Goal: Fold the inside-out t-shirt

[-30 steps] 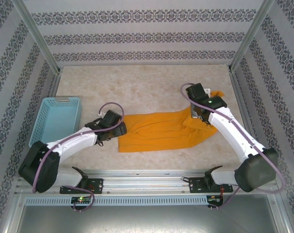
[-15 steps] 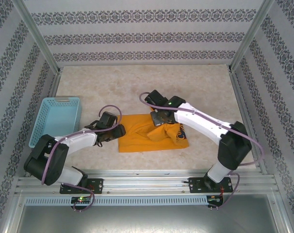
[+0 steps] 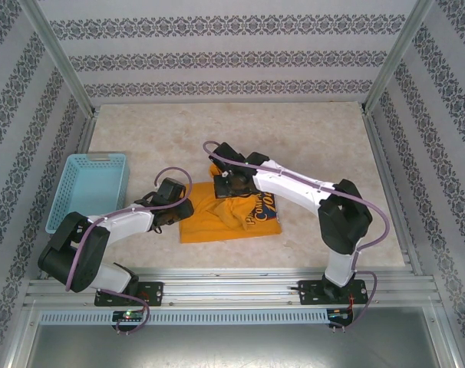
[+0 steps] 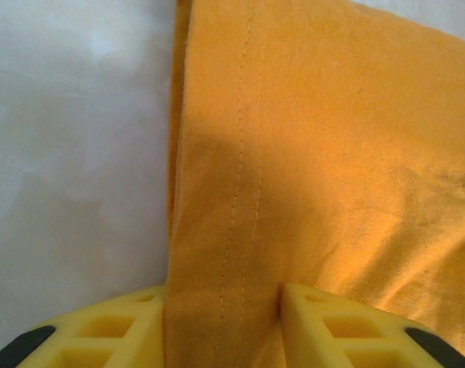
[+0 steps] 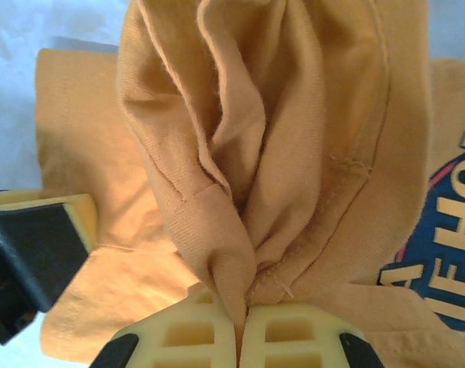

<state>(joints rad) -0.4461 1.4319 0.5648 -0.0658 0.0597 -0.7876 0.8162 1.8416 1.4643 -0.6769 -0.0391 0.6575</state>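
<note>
Risk, right side: the right gripper [image 5: 239, 318] has only a thin bunch of gathered cloth at the very tips of its pads [image 5: 194, 333]. A sideways tug could slip the bunch out and drop the fold short. The hanging cloth is twisted into several pleats; laid down like that, I would expect a lumpy, skewed fold, not a flat one.

Risk, left side: if the left gripper [image 4: 225, 307] is not bearing on the hem band [image 4: 232, 192], a pull from the right could drag the whole inside-out t-shirt [image 3: 217, 221] across the tabletop [image 3: 317, 130].

Right gripper: pressed together on the bunch, no gap visible between the pads.

Left gripper: fingers partly spread, stitched hem band lying in the gap. I cannot tell whether the pads grip it or merely straddle it.

Outward: shirt lies mid-tabletop between the two arms, part doubled over, dark emblem [image 3: 265, 211] with cream lettering face up at its right end. Light blue basket [image 3: 87, 192] stands well apart at the left
</note>
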